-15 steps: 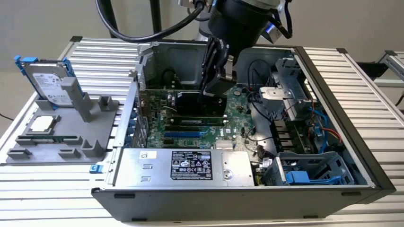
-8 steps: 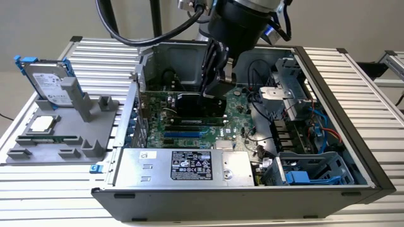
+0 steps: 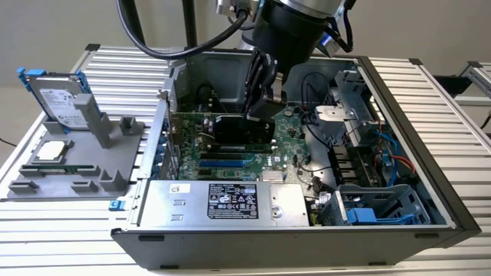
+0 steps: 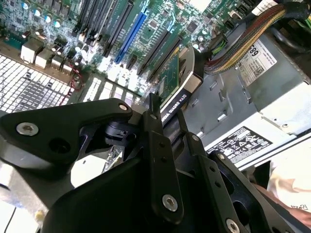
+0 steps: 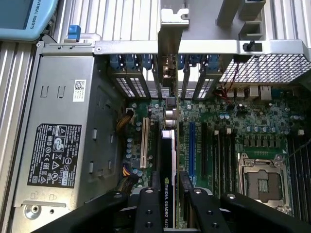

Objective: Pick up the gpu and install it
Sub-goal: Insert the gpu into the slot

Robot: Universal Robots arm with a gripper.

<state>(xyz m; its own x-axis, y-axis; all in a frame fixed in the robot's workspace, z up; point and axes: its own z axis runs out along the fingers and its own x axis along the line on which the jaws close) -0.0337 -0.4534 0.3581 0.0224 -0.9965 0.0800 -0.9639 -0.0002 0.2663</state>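
Your gripper [image 5: 167,187] is clamped on the gpu's [image 5: 166,155] top edge, with the card standing upright over the motherboard [image 3: 261,152] inside the open computer case [image 3: 429,190]. Keep its silver bracket [image 5: 172,29] lined up with the rear opening, and press straight down so the card doesn't tilt against the slot.

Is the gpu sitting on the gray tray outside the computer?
No. The gpu stands on edge over the motherboard inside the case, between the gripper's fingers.

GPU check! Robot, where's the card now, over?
Gripper jaws shut on the gpu. Card edge-on above the motherboard slots, bracket at the rear wall. Nothing visibly blocking.
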